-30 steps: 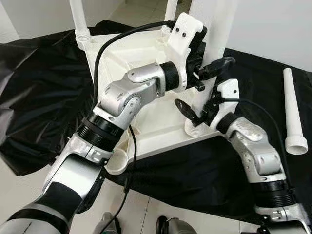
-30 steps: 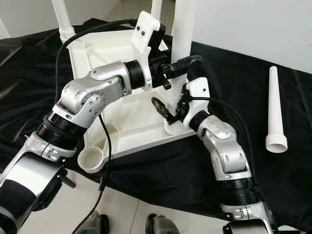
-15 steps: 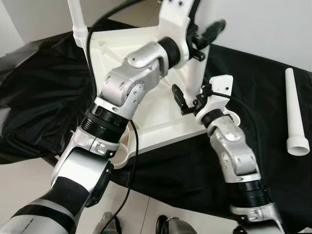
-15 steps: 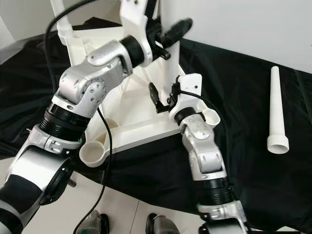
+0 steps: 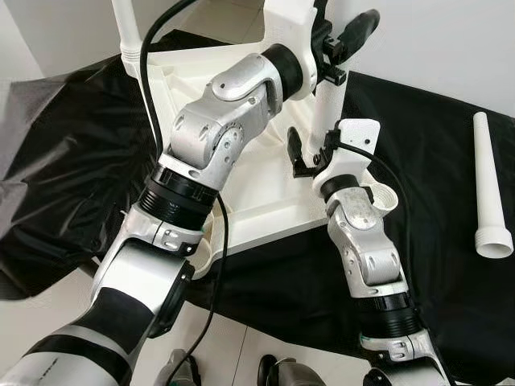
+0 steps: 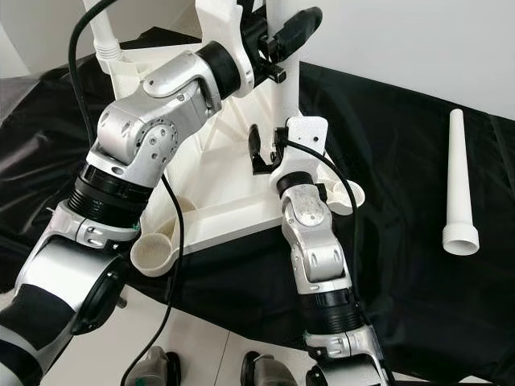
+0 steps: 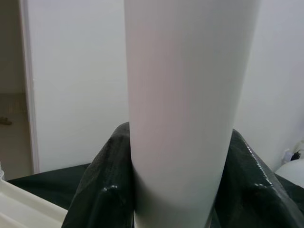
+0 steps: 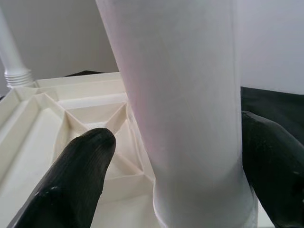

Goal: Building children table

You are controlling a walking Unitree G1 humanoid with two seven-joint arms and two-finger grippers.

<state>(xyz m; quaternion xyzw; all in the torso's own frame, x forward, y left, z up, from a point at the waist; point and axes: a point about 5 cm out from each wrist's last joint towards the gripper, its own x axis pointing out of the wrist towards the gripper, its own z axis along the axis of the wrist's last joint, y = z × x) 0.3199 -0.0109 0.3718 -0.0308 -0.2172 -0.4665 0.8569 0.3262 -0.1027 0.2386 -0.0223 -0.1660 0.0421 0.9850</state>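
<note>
Black plastic sheet (image 5: 72, 153): spread over a work table, carrying all parts.

White moulded-plastic table top (image 5: 241, 189): upside down on the sheet, ribbed underside up, round sockets at its corners; a leg stands in a far corner.

White tapered plastic table leg (image 6: 283, 96): held upright, out of the empty near-right corner socket, long axis vertical, directly between both claws.

Loose white tapered leg (image 5: 487, 189): flat near the sheet's right edge, well apart.

Left gripper (image 5: 342, 44): high on the upright leg, fingers clamped against both sides.

Right gripper (image 5: 310, 153): low near the socket, fingers (image 8: 78, 173) spread wide astride the leg, not touching. It is nearer the leg's lower end, so probably regrips to help fit it.
</note>
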